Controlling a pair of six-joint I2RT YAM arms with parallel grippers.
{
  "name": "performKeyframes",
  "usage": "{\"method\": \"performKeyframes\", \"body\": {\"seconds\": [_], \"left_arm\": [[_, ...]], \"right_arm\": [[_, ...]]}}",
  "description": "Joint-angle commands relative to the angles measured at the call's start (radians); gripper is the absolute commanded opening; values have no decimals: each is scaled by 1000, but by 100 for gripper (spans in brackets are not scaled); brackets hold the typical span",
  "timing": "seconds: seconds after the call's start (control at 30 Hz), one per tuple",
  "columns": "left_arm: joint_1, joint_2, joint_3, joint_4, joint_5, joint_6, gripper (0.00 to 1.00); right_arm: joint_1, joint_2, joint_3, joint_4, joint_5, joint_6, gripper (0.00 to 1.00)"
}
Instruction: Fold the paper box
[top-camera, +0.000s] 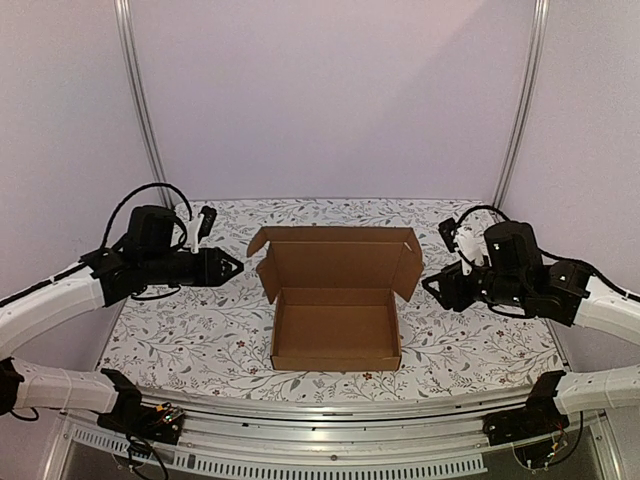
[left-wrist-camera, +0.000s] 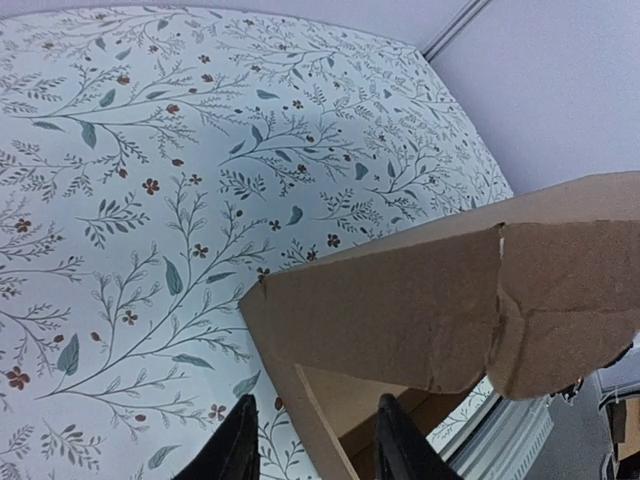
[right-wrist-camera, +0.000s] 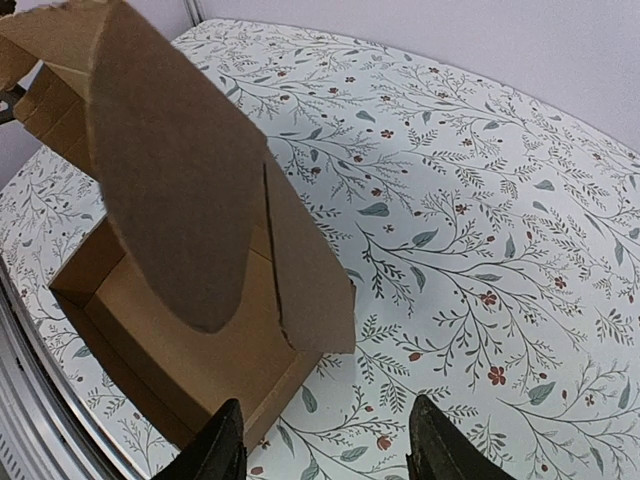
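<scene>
The paper box (top-camera: 335, 362) is plain brown cardboard and sits in the middle of the table. Its shallow tray is formed, and its lid (top-camera: 335, 258) stands upright at the back with a side flap splayed out at each end. My left gripper (top-camera: 238, 266) hovers just left of the lid's left flap. It is open, and in the left wrist view (left-wrist-camera: 315, 448) the box's wall (left-wrist-camera: 400, 300) shows beyond the spread fingers. My right gripper (top-camera: 428, 286) hangs just right of the right flap (right-wrist-camera: 170, 150). It is open (right-wrist-camera: 330, 450) over bare cloth beside the tray's corner, holding nothing.
A floral tablecloth (top-camera: 200, 330) covers the table. Aluminium posts (top-camera: 140, 100) (top-camera: 525, 100) stand at the back corners against white walls. A metal rail (top-camera: 320, 412) runs along the near edge between the arm bases.
</scene>
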Motion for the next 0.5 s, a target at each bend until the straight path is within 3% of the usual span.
{"method": "performKeyframes", "body": {"seconds": [0.0,0.47], "left_arm": [[-3,-29,-20,-14,120,20,39],[-86,75,-44,120,99,64,42]], "right_arm": [[-4,-20,48,-44,-115,-77,54],[-4,102,79,36,-103,-117,54]]}}
